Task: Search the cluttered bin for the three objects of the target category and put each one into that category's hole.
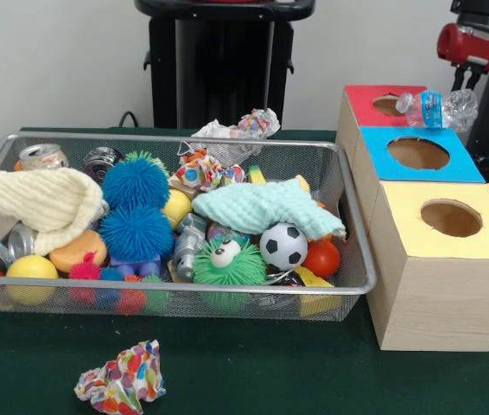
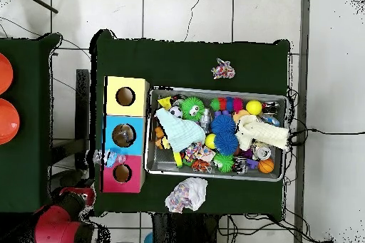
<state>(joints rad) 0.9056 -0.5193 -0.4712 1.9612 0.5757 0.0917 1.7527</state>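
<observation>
Nearest you, a crumpled wrapper [image 1: 121,379] lies outside the mesh bin [image 1: 358,251], which brims with toys, cans and cloths. Your plastic bottle [image 1: 436,108] is held sideways beside the red hole [image 1: 389,105], cap toward it. Your gripper is closed on the bottle.

We count three holes [image 1: 418,153], one per box top: red, blue, yellow. In the bin [image 1: 355,226] we see two blue spiky balls [image 1: 136,207], two cloths [image 1: 260,207] and one soccer ball [image 1: 283,245].
</observation>
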